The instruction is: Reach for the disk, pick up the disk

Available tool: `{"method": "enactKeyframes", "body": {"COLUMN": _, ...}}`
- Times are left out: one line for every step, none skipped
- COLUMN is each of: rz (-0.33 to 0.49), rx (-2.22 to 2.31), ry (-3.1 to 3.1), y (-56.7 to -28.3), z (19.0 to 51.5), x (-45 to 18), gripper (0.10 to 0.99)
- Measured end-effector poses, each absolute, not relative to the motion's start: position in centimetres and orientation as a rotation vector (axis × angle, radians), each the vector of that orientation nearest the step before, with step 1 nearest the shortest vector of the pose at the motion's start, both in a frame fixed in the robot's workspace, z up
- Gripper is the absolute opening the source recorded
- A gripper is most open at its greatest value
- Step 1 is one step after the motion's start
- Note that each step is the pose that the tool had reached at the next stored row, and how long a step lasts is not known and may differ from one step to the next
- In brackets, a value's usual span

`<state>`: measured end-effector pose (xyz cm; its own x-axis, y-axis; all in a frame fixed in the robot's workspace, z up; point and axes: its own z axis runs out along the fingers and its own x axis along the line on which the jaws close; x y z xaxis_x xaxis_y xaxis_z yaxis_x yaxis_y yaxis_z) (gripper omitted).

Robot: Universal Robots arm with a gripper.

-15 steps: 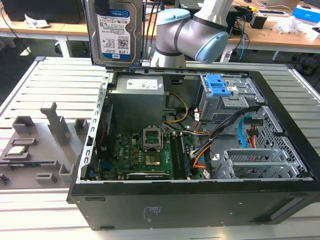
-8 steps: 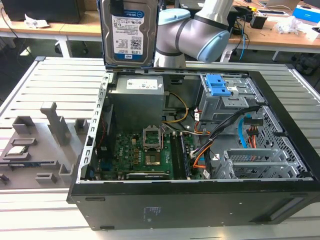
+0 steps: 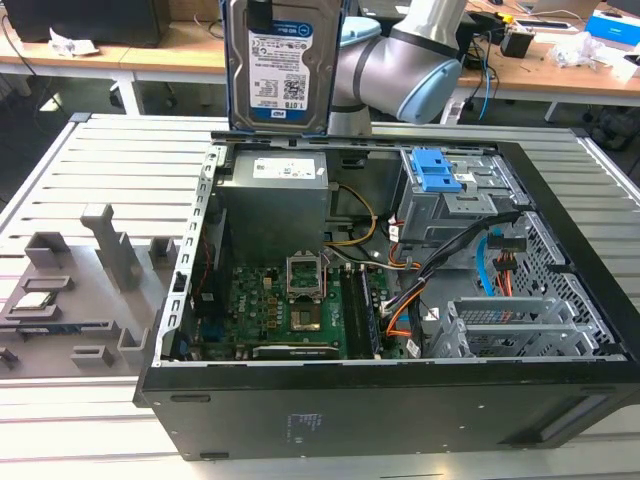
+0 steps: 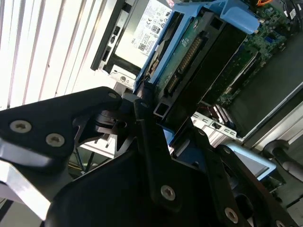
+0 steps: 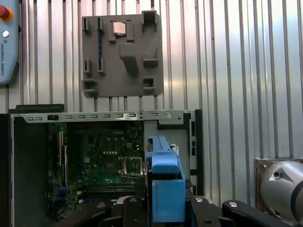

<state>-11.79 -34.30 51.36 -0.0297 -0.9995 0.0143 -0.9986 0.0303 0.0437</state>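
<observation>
Overhead, gripper (image 4: 144, 105) clamps disk (image 3: 285, 65) above open case (image 3: 350, 415) on slatted table (image 3: 110, 160); desks (image 3: 560, 78) behind.

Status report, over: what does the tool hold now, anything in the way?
Tool shut on the disk. Disk upright, held above the open case. Nothing touching it.

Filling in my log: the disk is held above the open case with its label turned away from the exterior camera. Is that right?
Not quite. The disk is held above the open case, but its label faces the exterior camera, as the exterior view shows.
</observation>
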Motion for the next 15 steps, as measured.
{"method": "enactKeyframes", "body": {"rz": -0.033, "rx": 2.159, "ry": -2.225, "y": -34.3, "z": 51.4, "x": -11.4, "gripper": 0.369}}
{"method": "enactKeyframes", "body": {"rz": -0.033, "rx": 2.159, "ry": -2.225, "y": -34.3, "z": 51.4, "x": -11.0, "gripper": 0.369}}
{"method": "enactKeyframes", "body": {"rz": -0.033, "rx": 2.159, "ry": -2.225, "y": -34.3, "z": 51.4, "x": -10.8, "gripper": 0.369}}
{"method": "enactKeyframes", "body": {"rz": -0.033, "rx": 2.159, "ry": -2.225, "y": -34.3, "z": 51.4, "x": -10.6, "gripper": 0.369}}
{"method": "enactKeyframes", "body": {"rz": -0.033, "rx": 2.159, "ry": -2.225, "y": -34.3, "z": 51.4, "x": -10.2, "gripper": 0.369}}
{"method": "enactKeyframes", "body": {"rz": -0.033, "rx": 2.159, "ry": -2.225, "y": -34.3, "z": 51.4, "x": -10.0, "gripper": 0.369}}
{"method": "enactKeyframes", "body": {"rz": -0.033, "rx": 2.159, "ry": -2.225, "y": -34.3, "z": 51.4, "x": -9.6, "gripper": 0.369}}
{"method": "enactKeyframes", "body": {"rz": -0.033, "rx": 2.159, "ry": -2.225, "y": -34.3, "z": 51.4, "x": -9.3, "gripper": 0.369}}
{"method": "enactKeyframes", "body": {"rz": -0.033, "rx": 2.159, "ry": -2.225, "y": -34.3, "z": 51.4, "x": -9.1, "gripper": 0.369}}
{"method": "enactKeyframes", "body": {"rz": -0.033, "rx": 2.159, "ry": -2.225, "y": -34.3, "z": 51.4, "x": -8.9, "gripper": 0.369}}
{"method": "enactKeyframes", "body": {"rz": -0.033, "rx": 2.159, "ry": -2.225, "y": -34.3, "z": 51.4, "x": -8.7, "gripper": 0.369}}
{"method": "enactKeyframes", "body": {"rz": -0.033, "rx": 2.159, "ry": -2.225, "y": -34.3, "z": 51.4, "x": -8.3, "gripper": 0.369}}
{"method": "enactKeyframes", "body": {"rz": -0.033, "rx": 2.159, "ry": -2.225, "y": -34.3, "z": 51.4, "x": -7.9, "gripper": 0.369}}
{"method": "enactKeyframes", "body": {"rz": -0.033, "rx": 2.159, "ry": -2.225, "y": -34.3, "z": 51.4, "x": -7.5, "gripper": 0.369}}
{"method": "enactKeyframes", "body": {"rz": -0.033, "rx": 2.159, "ry": -2.225, "y": -34.3, "z": 51.4, "x": -7.0, "gripper": 0.369}}
